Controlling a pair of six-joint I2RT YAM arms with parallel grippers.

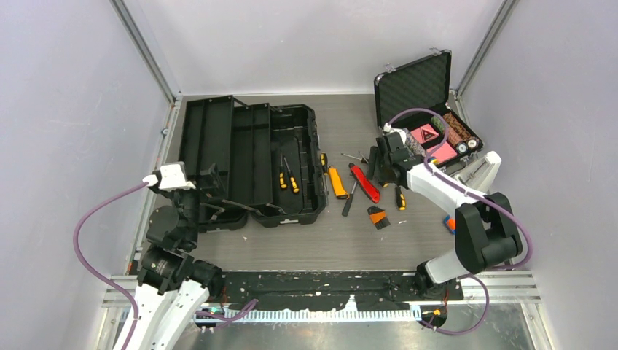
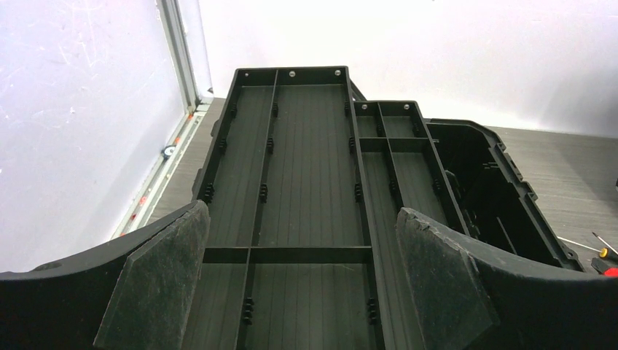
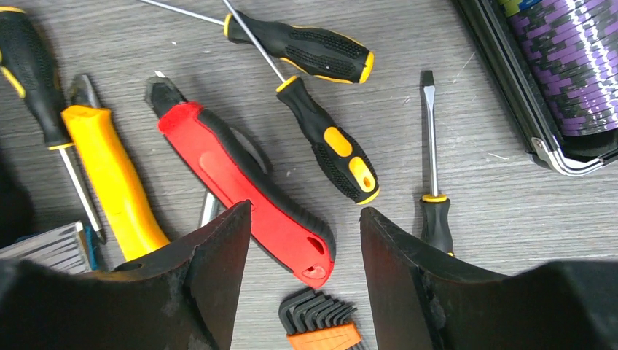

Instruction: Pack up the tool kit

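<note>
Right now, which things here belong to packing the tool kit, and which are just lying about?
For the job: toolbox, screwdrivers, red knife, yellow knife, hex keys.
Lying about: chip case.

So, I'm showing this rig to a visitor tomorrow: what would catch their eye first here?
The big black toolbox lying wide open at the table's left-centre, two screwdrivers in its tub. To its right, a scatter of yellow, black and red hand tools, with the right tool hovering open over the red knife. At the far right stands an open foam-lined case of chips.
</note>
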